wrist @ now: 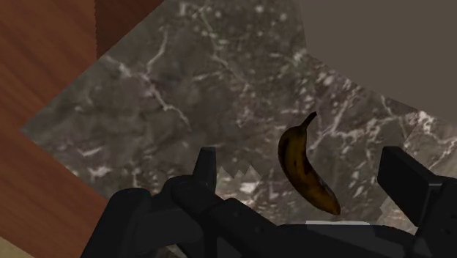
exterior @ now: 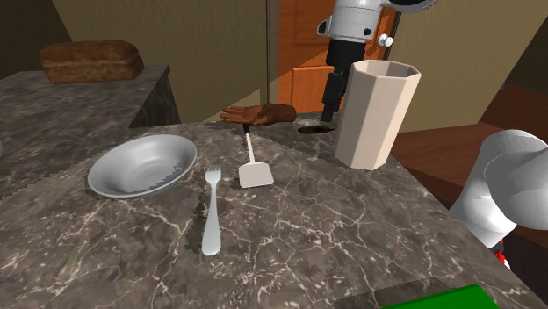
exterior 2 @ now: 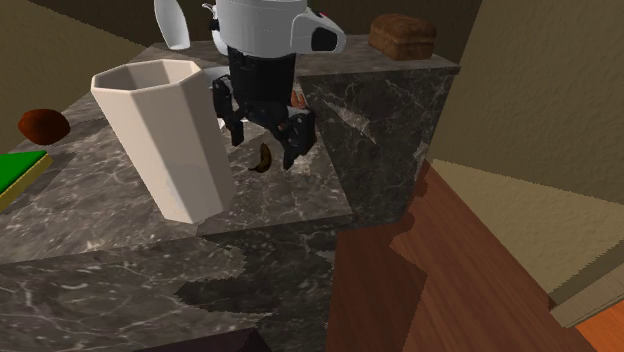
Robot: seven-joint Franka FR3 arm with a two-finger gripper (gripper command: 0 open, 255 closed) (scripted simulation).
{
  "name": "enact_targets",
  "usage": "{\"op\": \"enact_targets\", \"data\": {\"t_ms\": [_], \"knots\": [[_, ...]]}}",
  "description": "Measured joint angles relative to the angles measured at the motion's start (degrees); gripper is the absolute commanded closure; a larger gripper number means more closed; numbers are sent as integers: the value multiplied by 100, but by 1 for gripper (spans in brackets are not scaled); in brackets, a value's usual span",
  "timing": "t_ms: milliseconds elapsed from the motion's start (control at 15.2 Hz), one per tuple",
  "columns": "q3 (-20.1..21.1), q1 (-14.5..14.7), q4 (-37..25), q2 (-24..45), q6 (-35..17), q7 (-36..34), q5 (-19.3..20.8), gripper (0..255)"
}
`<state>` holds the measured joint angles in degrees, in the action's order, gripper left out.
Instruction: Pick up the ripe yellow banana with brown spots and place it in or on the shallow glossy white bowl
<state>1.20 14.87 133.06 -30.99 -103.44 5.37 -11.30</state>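
The banana point(wrist: 296, 150) is dark brown with some yellow and lies on the marble counter point(exterior: 351, 228) close to its far edge. It shows as a small dark shape point(exterior: 318, 128) in the shoulder view and as a curved sliver point(exterior 2: 263, 160) in the second exterior view. My black gripper point(exterior 2: 265, 145) hangs just above the banana, open, with a finger on each side and neither touching it. Along the gripper point(wrist: 304, 174), the banana lies in the gap between the fingers point(wrist: 207, 167). The shallow pale bowl point(exterior: 140, 165) stands empty, well towards the shoulder view's left.
A tall beige cup point(exterior: 376, 112) stands right beside the gripper and hides part of it. A spatula point(exterior: 254, 167), a fork point(exterior: 211, 211) and a lumpy brown object point(exterior: 259, 113) lie between banana and bowl. A bread loaf point(exterior: 90, 61) sits on the adjoining stretch of counter. The counter drops off just beyond the banana.
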Motion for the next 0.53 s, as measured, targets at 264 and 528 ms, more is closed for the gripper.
{"op": "enact_targets", "data": {"t_ms": [264,528], "knots": [[49,30,294,22,-318,14,-50,0],[62,37,370,31,-407,18,-63,0]]}}
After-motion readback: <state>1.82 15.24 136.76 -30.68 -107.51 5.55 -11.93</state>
